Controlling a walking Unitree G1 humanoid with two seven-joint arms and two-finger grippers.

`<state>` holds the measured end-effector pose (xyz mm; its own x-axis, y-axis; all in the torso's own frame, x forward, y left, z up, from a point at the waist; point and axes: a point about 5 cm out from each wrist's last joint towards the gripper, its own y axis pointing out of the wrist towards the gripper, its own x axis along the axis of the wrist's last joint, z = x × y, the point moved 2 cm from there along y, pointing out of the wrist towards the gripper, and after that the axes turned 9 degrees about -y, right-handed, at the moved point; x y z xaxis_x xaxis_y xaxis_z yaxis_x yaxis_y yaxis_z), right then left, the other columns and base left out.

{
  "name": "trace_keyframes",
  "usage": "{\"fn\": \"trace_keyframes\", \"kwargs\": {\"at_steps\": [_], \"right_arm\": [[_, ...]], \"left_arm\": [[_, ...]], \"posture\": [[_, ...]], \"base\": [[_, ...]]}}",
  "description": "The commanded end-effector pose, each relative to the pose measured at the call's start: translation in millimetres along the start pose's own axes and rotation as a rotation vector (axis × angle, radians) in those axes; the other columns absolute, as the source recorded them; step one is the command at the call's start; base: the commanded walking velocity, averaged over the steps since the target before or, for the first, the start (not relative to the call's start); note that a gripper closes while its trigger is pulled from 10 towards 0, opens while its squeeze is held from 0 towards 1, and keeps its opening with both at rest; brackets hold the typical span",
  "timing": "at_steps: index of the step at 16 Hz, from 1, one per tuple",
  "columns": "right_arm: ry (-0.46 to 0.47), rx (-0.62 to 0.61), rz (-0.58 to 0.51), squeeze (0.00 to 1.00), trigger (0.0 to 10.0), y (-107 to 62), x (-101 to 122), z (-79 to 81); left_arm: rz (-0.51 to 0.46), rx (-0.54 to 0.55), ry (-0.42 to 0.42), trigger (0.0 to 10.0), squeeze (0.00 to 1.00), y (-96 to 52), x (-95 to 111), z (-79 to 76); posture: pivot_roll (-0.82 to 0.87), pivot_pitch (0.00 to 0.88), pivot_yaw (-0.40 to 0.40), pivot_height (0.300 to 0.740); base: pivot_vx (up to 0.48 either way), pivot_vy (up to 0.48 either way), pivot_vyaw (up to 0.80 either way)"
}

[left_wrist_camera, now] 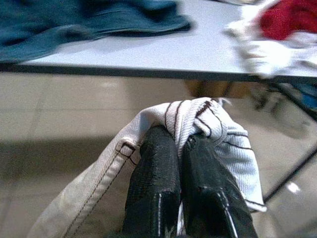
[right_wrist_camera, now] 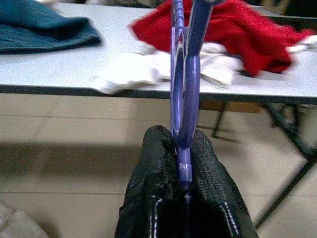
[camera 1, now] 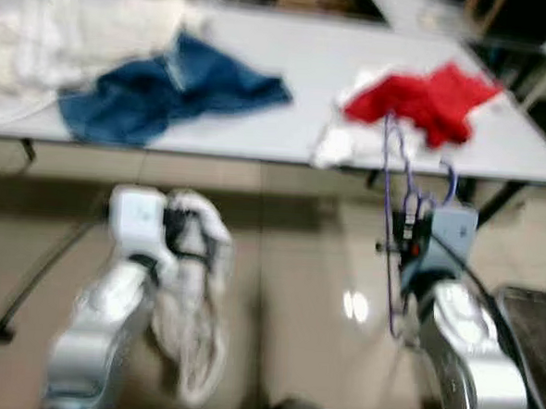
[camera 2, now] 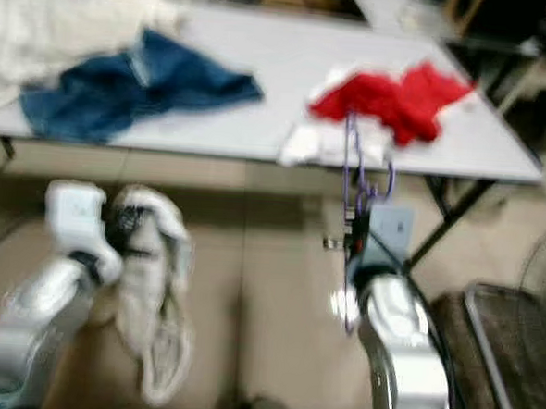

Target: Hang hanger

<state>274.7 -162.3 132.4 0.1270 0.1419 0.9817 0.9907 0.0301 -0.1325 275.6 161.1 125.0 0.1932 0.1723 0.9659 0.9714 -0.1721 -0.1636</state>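
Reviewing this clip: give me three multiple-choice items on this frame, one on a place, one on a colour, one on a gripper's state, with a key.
1. Where does the red garment lie?
A. on the floor
B. on the grey table
C. in the left gripper

2. What colour is the hanger?
A. purple
B. green
C. black

3. What does the right gripper do?
A. hangs open
B. grips white cloth
C. is shut on the hanger

Key: 1 B, it lies spread on the tabletop; 2 A, its thin frame is purple; 3 C, both black fingers pinch the hanger, while the left gripper holds the white garment.
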Motion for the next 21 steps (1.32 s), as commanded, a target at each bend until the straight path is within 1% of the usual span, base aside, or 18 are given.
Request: {"fn": "trace_keyframes", "kwargs": {"at_steps": [1,4,8,9,11,13,14,16,17,21], "right_arm": [[-0.008,0.011,-0.015,0.00,10.0,-1.1,4.0,0.7],[-0.028,0.051,-0.020,0.00,10.0,0.1,5.3,2.1],[-0.062,0.090,0.003,0.00,10.0,-0.1,0.2,-3.9],[-0.067,0.088,0.005,0.00,10.0,0.5,0.0,-6.8],[-0.072,0.078,0.003,0.00,10.0,0.7,0.9,-14.2],[-0.076,0.087,-0.018,0.00,10.0,1.0,5.5,-17.8],[-0.078,0.095,-0.030,0.00,10.0,1.4,8.7,-17.5],[-0.082,0.105,-0.044,0.00,10.0,2.4,11.0,-15.7],[-0.082,0.112,-0.048,0.00,10.0,2.9,11.2,-13.8],[-0.100,0.151,-0.060,0.00,10.0,5.6,12.0,-7.6]], "left_arm": [[-0.082,-0.011,0.028,10.0,0.00,2.3,17.1,-3.7],[-0.092,-0.007,0.027,10.0,0.00,4.4,18.5,-4.7],[-0.090,-0.012,0.042,10.0,0.00,4.6,15.5,-8.0],[-0.090,-0.022,0.059,10.0,0.00,5.7,15.2,-9.6],[-0.084,-0.020,0.071,10.0,0.00,8.0,14.6,-12.5],[-0.120,-0.048,0.045,10.0,0.00,11.0,22.0,-16.1],[-0.131,-0.075,0.047,10.0,0.00,12.9,24.4,-17.1],[-0.130,-0.052,0.069,10.0,0.00,16.8,23.9,-13.1],[-0.126,-0.055,0.087,10.0,0.00,18.0,24.2,-13.1],[-0.164,-0.040,0.109,10.0,0.00,20.9,33.3,-9.6]], "posture": [[-0.14,0.044,-0.076,0.740],[-0.14,0.043,-0.078,0.740],[-0.14,0.046,-0.080,0.740],[-0.15,0.046,-0.077,0.740],[-0.15,0.042,-0.074,0.740],[-0.16,0.035,-0.070,0.740],[-0.16,0.030,-0.067,0.740],[-0.15,0.014,-0.069,0.740],[-0.14,0.009,-0.072,0.740],[-0.14,0.000,-0.078,0.740]], "base": [[0.000,-0.480,-0.50],[0.000,-0.480,0.00],[0.000,-0.480,0.00],[0.000,-0.480,0.00],[0.000,0.000,0.00],[0.000,0.000,0.00],[0.000,0.000,0.00],[0.309,0.000,0.00],[0.349,0.000,-0.80],[0.390,0.000,0.00]]}}
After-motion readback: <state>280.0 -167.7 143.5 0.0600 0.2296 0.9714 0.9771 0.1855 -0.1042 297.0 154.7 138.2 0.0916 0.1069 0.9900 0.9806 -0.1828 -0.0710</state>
